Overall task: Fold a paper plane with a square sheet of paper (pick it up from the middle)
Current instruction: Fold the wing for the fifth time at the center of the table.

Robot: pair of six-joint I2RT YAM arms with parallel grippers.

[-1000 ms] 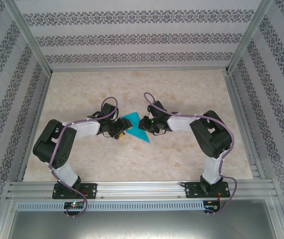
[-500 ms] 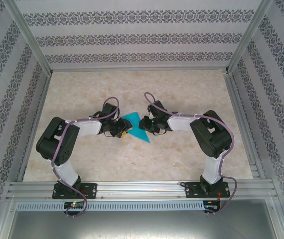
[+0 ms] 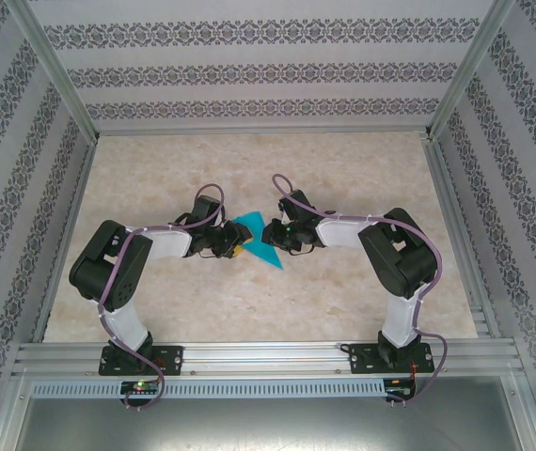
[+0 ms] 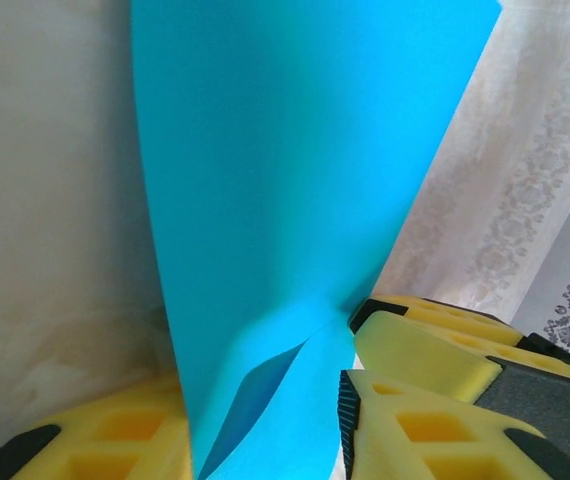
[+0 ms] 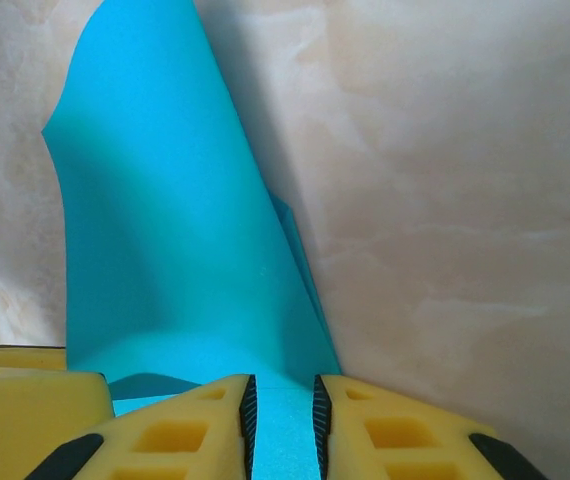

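Observation:
The teal-blue square sheet of paper (image 3: 260, 246) sits at the table's middle between both grippers, partly folded and lifted, with a pointed corner toward the near side. My left gripper (image 3: 233, 249) is at its left edge. In the left wrist view the paper (image 4: 285, 150) rises between the yellow fingers (image 4: 415, 430), a folded flap inside the gap, and it covers the left finger's pad. My right gripper (image 3: 270, 233) is at its right edge. Its jaws (image 5: 282, 420) stand narrowly apart with the paper (image 5: 155, 220) showing in the gap and curling upward beyond.
The marble-patterned table (image 3: 362, 178) lies inside an aluminium frame with patterned walls (image 3: 249, 70). The two grippers nearly touch: the right gripper's finger (image 4: 435, 335) shows in the left wrist view and the left gripper's finger (image 5: 25, 400) in the right wrist view.
The left gripper has narrowed its jaws around the paper's left edge and its elbow shifted slightly right. The right arm and the paper have hardly moved.

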